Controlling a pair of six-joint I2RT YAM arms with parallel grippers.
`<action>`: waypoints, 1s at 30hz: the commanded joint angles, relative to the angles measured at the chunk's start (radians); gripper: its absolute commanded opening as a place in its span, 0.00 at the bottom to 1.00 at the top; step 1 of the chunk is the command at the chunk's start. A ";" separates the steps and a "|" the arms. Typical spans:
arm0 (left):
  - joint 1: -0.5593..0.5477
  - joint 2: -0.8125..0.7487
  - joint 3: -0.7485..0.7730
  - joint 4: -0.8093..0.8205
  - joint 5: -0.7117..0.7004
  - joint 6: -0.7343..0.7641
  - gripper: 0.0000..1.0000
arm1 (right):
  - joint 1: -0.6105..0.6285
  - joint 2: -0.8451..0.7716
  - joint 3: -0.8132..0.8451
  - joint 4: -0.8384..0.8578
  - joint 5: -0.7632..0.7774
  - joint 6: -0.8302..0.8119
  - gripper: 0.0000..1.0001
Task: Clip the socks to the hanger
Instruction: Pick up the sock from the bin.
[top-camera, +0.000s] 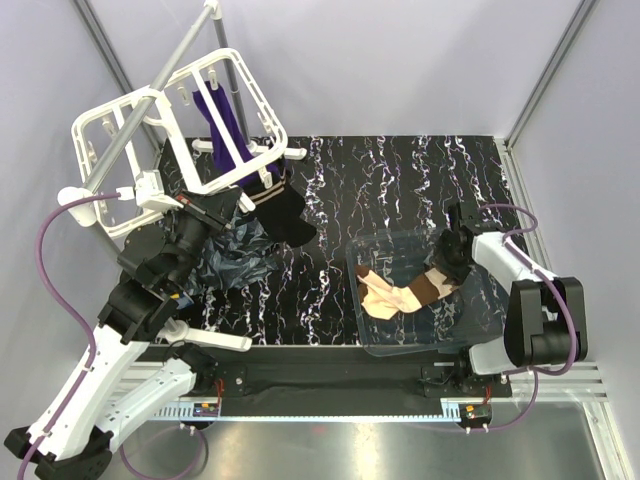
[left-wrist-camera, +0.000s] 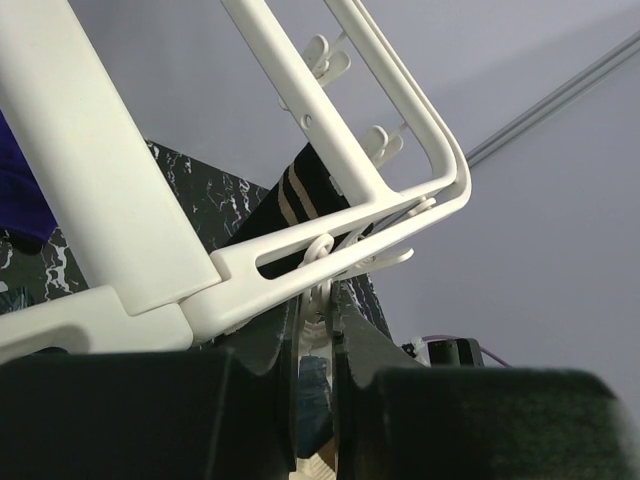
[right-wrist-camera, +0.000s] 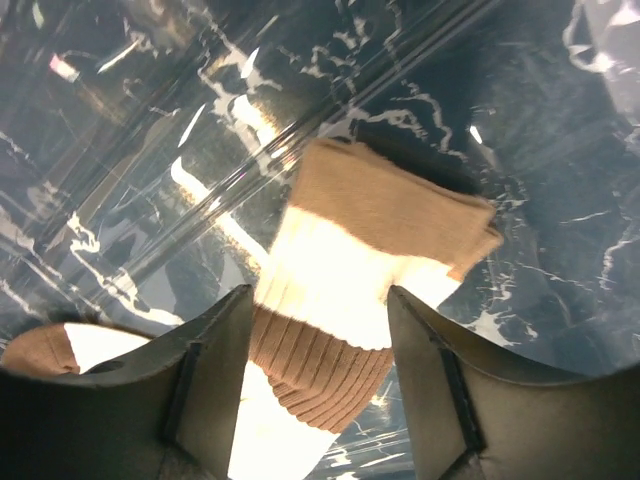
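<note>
dark fingers (right-wrist-camera: 215, 370) of the right gripper (right-wrist-camera: 320, 375) crowd the bottom of the right wrist view, jaws spread wide with a peach sock (right-wrist-camera: 350, 280) lying between and just beyond them, its ribbed brown cuff nearest the fingers. from above, the right arm folds in low and its gripper (top-camera: 450, 262) dips into the clear bin (top-camera: 480, 310), where the sock (top-camera: 395, 298) lies lengthwise from near-left up to far-right, cuff end by the gripper. over on the left, the arm stretches up and forward to the near corner of the hanger (top-camera: 261, 98), which is hooked on the grey pole (top-camera: 150, 100) and tilts toward the table (top-camera: 400, 180). only the left wrist view shows the grip: left gripper (left-wrist-camera: 316, 340) pressed together on a small white clip (left-wrist-camera: 318, 300) dangling under the hanger (left-wrist-camera: 110, 180) edge. a black sock (left-wrist-camera: 300, 195) with beige stripes hangs just behind; the top view has the sock (top-camera: 285, 215) drooping down and rightward off that corner.
</note>
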 joint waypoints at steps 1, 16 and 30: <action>-0.008 0.005 -0.014 0.029 0.108 -0.041 0.00 | -0.003 -0.019 0.043 -0.026 0.065 0.009 0.62; -0.008 -0.005 -0.014 0.018 0.105 -0.035 0.00 | -0.004 0.076 0.031 0.019 0.087 0.052 0.38; -0.010 0.001 -0.012 0.019 0.111 -0.033 0.00 | -0.061 0.117 -0.006 0.092 0.021 0.047 0.19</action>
